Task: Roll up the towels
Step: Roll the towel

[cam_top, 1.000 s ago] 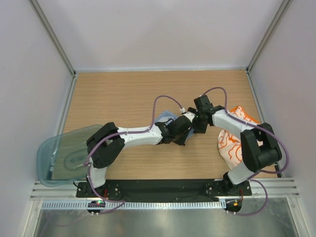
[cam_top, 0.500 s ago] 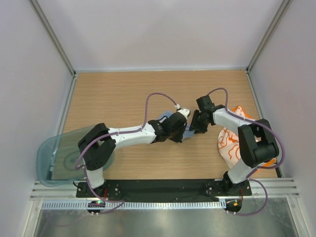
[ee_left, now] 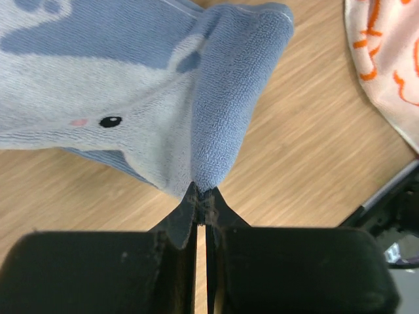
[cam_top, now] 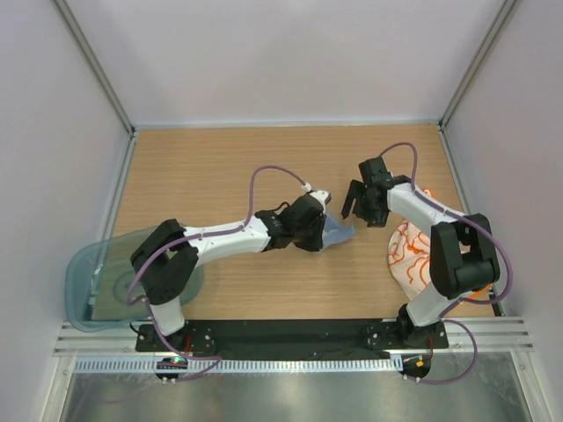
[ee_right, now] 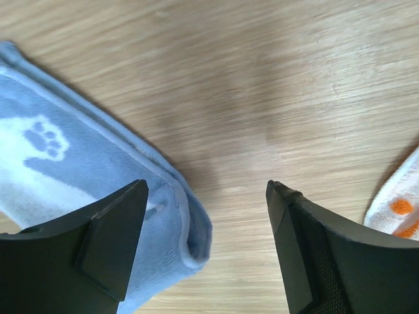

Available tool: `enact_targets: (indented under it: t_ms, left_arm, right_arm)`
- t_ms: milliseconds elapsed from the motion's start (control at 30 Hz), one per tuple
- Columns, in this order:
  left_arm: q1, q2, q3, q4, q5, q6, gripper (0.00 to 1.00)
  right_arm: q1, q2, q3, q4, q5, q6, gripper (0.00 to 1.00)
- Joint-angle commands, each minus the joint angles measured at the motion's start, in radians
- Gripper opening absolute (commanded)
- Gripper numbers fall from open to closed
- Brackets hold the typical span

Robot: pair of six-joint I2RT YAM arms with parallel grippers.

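Note:
A pale blue towel (cam_top: 339, 233) with a white animal print lies folded on the wooden table, mid-table. My left gripper (cam_top: 325, 227) is shut on its folded edge; in the left wrist view the towel (ee_left: 144, 85) bunches up from between the closed tips of the gripper (ee_left: 201, 191). My right gripper (cam_top: 354, 204) is open and empty, just above and right of the towel. In the right wrist view the gripper (ee_right: 206, 193) hovers over bare wood, with the towel's folded corner (ee_right: 98, 190) under its left finger. Orange and white patterned towels (cam_top: 413, 251) lie in a heap at the right.
A translucent blue-green tray (cam_top: 110, 272) sits at the left near edge, beside the left arm's base. The orange and white heap shows at the top right of the left wrist view (ee_left: 386, 59) and at the right edge of the right wrist view (ee_right: 399, 209). White walls enclose the table.
My right gripper has drawn back up and to the right, away from the blue towel. My left arm has shifted, and the towel now shows to the right of its gripper.

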Motion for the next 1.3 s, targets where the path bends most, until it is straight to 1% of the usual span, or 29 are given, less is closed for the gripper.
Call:
enact_targets:
  t_ms: [0, 67, 100, 133, 167, 200, 267, 300, 333, 367, 400, 433, 467, 567, 633, 733, 767, 867, 900, 933, 1033, 1133, 1267]
  left_arm:
    - [0.035, 0.009, 0.043, 0.02, 0.098, -0.093, 0.0]
    - [0.078, 0.024, 0.042, 0.018, 0.157, -0.159, 0.0]
    - [0.101, 0.03, 0.036, 0.015, 0.222, -0.205, 0.0]
    - [0.154, 0.05, 0.025, 0.023, 0.26, -0.279, 0.0]
    - [0.176, 0.061, 0.016, 0.035, 0.306, -0.311, 0.0]
    - [0.198, 0.075, 0.011, 0.043, 0.351, -0.332, 0.0]
    - [0.238, 0.116, 0.008, 0.051, 0.38, -0.366, 0.0]
    - [0.248, 0.131, 0.01, 0.051, 0.414, -0.374, 0.0]
    - [0.256, 0.148, 0.013, 0.051, 0.437, -0.383, 0.0]
    - [0.271, 0.167, 0.013, 0.072, 0.464, -0.398, 0.0]
    - [0.278, 0.2, 0.011, 0.084, 0.493, -0.411, 0.0]
    - [0.284, 0.22, 0.008, 0.104, 0.51, -0.418, 0.0]
    - [0.291, 0.231, 0.008, 0.12, 0.539, -0.43, 0.0]
    - [0.294, 0.259, 0.008, 0.134, 0.547, -0.429, 0.0]
    - [0.294, 0.27, 0.01, 0.134, 0.547, -0.431, 0.0]
    - [0.296, 0.276, 0.014, 0.137, 0.557, -0.431, 0.0]
    - [0.296, 0.276, 0.014, 0.135, 0.563, -0.429, 0.0]
    - [0.298, 0.271, 0.013, 0.137, 0.57, -0.434, 0.0]
    - [0.298, 0.27, 0.01, 0.137, 0.573, -0.434, 0.0]
    - [0.299, 0.264, 0.007, 0.137, 0.573, -0.434, 0.0]
    - [0.304, 0.248, -0.009, 0.143, 0.578, -0.429, 0.0]
    - [0.307, 0.244, -0.024, 0.143, 0.584, -0.423, 0.0]
    - [0.307, 0.221, -0.059, 0.143, 0.566, -0.408, 0.01]
  right_arm:
    - [-0.002, -0.116, 0.046, -0.004, 0.048, -0.019, 0.81]
    - [-0.001, -0.165, 0.009, 0.04, 0.031, -0.017, 0.8]
    - [-0.001, -0.217, -0.005, 0.056, 0.004, -0.014, 0.8]
    - [-0.001, -0.239, -0.035, 0.068, -0.016, -0.011, 0.77]
    - [-0.001, -0.264, -0.051, 0.103, -0.038, -0.007, 0.75]
    - [-0.001, -0.302, -0.068, 0.12, -0.103, -0.005, 0.72]
    - [0.001, -0.345, -0.127, 0.189, -0.16, 0.012, 0.55]
    - [0.001, -0.363, -0.149, 0.218, -0.23, 0.021, 0.4]
    - [0.001, -0.406, -0.177, 0.255, -0.269, 0.033, 0.34]
    - [-0.001, -0.42, -0.231, 0.337, -0.318, 0.073, 0.3]
    - [0.001, -0.434, -0.256, 0.376, -0.357, 0.09, 0.27]
    - [0.007, -0.442, -0.278, 0.407, -0.412, 0.11, 0.22]
    - [0.013, -0.44, -0.307, 0.457, -0.432, 0.122, 0.2]
    - [0.048, -0.407, -0.329, 0.523, -0.46, 0.148, 0.16]
    - [0.079, -0.381, -0.332, 0.556, -0.467, 0.161, 0.15]
    - [0.09, -0.31, -0.332, 0.617, -0.464, 0.176, 0.14]
    - [0.088, -0.264, -0.332, 0.637, -0.457, 0.179, 0.14]
    - [0.087, -0.2, -0.319, 0.623, -0.435, 0.164, 0.11]
    - [0.082, -0.168, -0.318, 0.613, -0.388, 0.158, 0.11]
    - [0.076, -0.147, -0.321, 0.607, -0.38, 0.152, 0.1]
    - [0.041, -0.077, -0.33, 0.623, -0.383, 0.156, 0.09]
    - [0.032, -0.031, -0.324, 0.631, -0.383, 0.152, 0.09]
    - [0.033, -0.005, -0.313, 0.619, -0.378, 0.138, 0.09]
